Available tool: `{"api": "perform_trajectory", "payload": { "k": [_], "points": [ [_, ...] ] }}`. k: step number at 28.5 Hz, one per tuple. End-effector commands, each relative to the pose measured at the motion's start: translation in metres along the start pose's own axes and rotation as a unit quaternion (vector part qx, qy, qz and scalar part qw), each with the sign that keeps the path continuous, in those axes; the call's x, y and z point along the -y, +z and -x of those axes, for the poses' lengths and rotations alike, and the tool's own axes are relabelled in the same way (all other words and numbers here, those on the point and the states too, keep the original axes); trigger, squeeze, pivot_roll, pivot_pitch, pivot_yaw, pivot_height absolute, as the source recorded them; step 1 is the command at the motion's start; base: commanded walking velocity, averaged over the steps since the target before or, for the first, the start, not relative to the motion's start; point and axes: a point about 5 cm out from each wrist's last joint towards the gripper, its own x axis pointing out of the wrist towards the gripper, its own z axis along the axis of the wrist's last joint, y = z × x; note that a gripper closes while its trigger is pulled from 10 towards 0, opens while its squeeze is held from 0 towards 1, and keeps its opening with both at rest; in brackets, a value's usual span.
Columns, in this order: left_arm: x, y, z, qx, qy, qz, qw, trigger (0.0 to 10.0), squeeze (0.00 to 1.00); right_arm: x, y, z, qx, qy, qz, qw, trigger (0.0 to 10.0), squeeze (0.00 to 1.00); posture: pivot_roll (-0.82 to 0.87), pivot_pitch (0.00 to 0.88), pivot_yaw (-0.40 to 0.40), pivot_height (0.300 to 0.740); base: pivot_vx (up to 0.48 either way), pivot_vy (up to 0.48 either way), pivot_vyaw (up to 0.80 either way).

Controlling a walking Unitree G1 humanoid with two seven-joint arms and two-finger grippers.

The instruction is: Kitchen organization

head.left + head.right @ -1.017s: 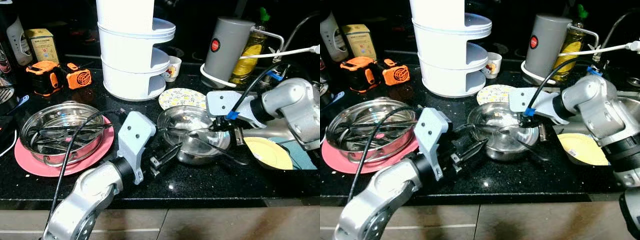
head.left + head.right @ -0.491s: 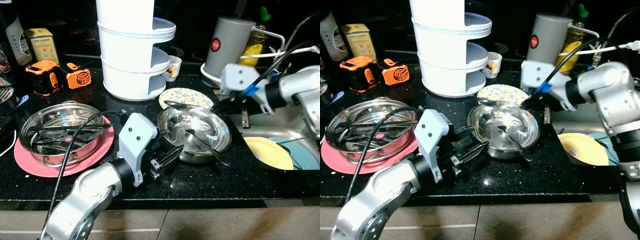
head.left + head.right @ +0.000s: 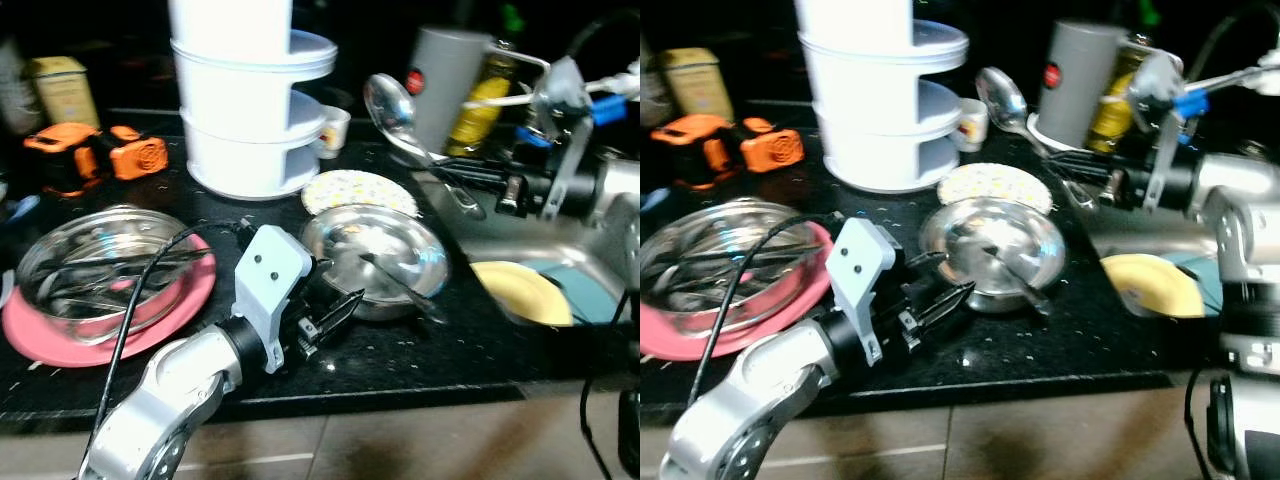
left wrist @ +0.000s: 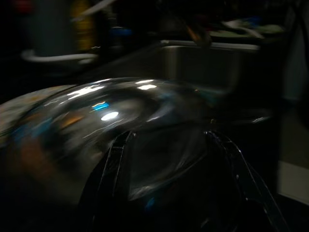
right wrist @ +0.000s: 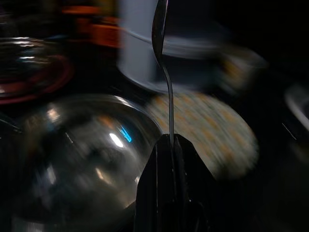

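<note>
The right gripper [image 3: 455,178] is pinched closed on the handle of a large spoon [image 3: 390,108], held in the air above the counter [image 3: 400,350] at about two o'clock from the steel bowl [image 3: 375,255]. The spoon's bowl end points up and away from the gripper, toward the white tiered rack. In the right wrist view the two black fingers [image 5: 159,169] meet on the thin handle, and the spoon [image 5: 161,72] rises straight out of them over the bowl [image 5: 82,150] and the patterned plate [image 5: 217,130].

The left gripper [image 3: 335,310] sits low on the counter at about eight o'clock from the steel bowl, its fingers spread apart and holding nothing, the tips just beside the bowl's rim. In the left wrist view the fingers [image 4: 116,159] frame the bowl's shiny side [image 4: 120,111].

Another utensil [image 3: 400,285] lies inside the bowl, its handle sticking out over the rim at about four o'clock. The patterned plate [image 3: 355,190] lies at twelve o'clock from the bowl, touching or nearly touching it. A yellow plate [image 3: 520,290] rests in the sink [image 3: 600,250] at three o'clock. At nine o'clock a steel pan [image 3: 100,270] holding cutlery sits on a pink plate [image 3: 60,335]. A white tiered rack [image 3: 245,100] stands at the back.
</note>
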Motion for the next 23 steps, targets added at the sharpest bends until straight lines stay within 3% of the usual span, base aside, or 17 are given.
{"api": "perform_trajectory", "payload": {
  "k": [1, 2, 3, 4, 5, 7, 11, 15, 17, 18, 19, 22, 23],
  "points": [
    [0.003, 0.001, 0.000, 0.000, -0.009, 0.005, 1.000, 10.0, 0.00, 0.004, -0.003, 0.011, 0.009, -0.041, -0.012, 0.999, 0.0, 0.00, 0.00, 0.000, -0.082, 0.740, 0.000, 0.000, -0.76],
    [0.004, 0.001, 0.000, 0.001, -0.009, 0.005, 1.000, 10.0, 0.00, 0.004, -0.006, 0.012, 0.005, -0.053, -0.017, 0.998, 0.0, 0.00, 0.00, 0.000, -0.082, 0.740, 0.000, 0.000, -0.76],
    [0.004, 0.001, 0.000, 0.001, -0.010, 0.006, 1.000, 10.0, 0.00, 0.006, -0.011, 0.013, -0.006, -0.074, -0.015, 0.997, 3.9, 0.00, -0.01, 0.000, -0.080, 0.740, 0.000, 0.000, 0.00],
    [0.004, 0.001, 0.000, 0.001, -0.011, 0.007, 1.000, 10.0, 0.00, 0.007, -0.013, 0.014, -0.012, -0.088, -0.013, 0.996, 3.9, 0.00, -0.01, 0.000, -0.080, 0.740, 0.000, 0.000, 0.00],
    [0.004, 0.001, -0.001, 0.002, -0.011, 0.008, 1.000, 10.0, 0.00, 0.008, -0.018, 0.013, -0.031, -0.108, -0.012, 0.994, 10.0, 0.00, -0.01, 0.000, -0.078, 0.740, 0.000, 0.000, 0.00],
    [0.004, 0.001, -0.001, 0.002, -0.012, 0.008, 1.000, 10.0, 0.00, 0.010, -0.023, 0.011, -0.051, -0.128, -0.011, 0.990, 10.0, 0.00, -0.02, 0.000, -0.077, 0.740, 0.000, 0.000, 0.00],
    [0.004, 0.002, -0.002, 0.004, -0.011, 0.008, 1.000, 10.0, 0.00, 0.007, -0.036, -0.007, -0.097, -0.169, 0.033, 0.980, 10.0, 0.00, -0.02, 0.000, -0.076, 0.740, 0.000, 0.000, 0.00],
    [0.003, 0.002, -0.002, 0.005, -0.009, 0.009, 1.000, 10.0, 0.00, 0.007, -0.039, -0.019, -0.100, -0.190, 0.052, 0.975, 10.0, 0.00, -0.01, 0.000, -0.078, 0.740, 0.000, 0.000, 0.00],
    [0.003, 0.001, -0.003, 0.005, -0.008, 0.009, 1.000, 10.0, 0.00, 0.005, -0.041, -0.036, -0.089, -0.211, 0.068, 0.971, 10.0, 0.00, -0.01, 0.000, -0.079, 0.740, 0.000, 0.000, 0.00],
    [0.003, 0.002, -0.004, 0.006, -0.006, 0.008, 1.000, 10.0, 0.00, 0.002, -0.046, -0.055, -0.108, -0.229, 0.110, 0.961, 10.0, 0.00, -0.01, 0.000, -0.082, 0.740, 0.000, 0.000, 0.00],
    [0.003, 0.002, -0.004, 0.007, -0.005, 0.008, 1.000, 10.0, 0.00, 0.002, -0.051, -0.063, -0.134, -0.240, 0.143, 0.951, 10.0, 0.00, 0.00, 0.000, -0.084, 0.740, 0.000, 0.000, 0.00],
    [0.003, 0.002, -0.004, 0.008, -0.002, 0.006, 1.000, 10.0, 0.00, 0.005, -0.060, -0.072, -0.181, -0.273, 0.195, 0.924, 10.0, 0.00, 0.00, 0.000, -0.086, 0.740, 0.000, 0.000, 0.00],
    [0.003, 0.002, -0.004, 0.008, -0.001, 0.006, 1.000, 10.0, 0.00, 0.010, -0.066, -0.071, -0.208, -0.303, 0.214, 0.905, 10.0, 0.03, 0.01, 0.000, -0.097, 0.740, 0.000, 0.000, 0.00]
  ]
}}
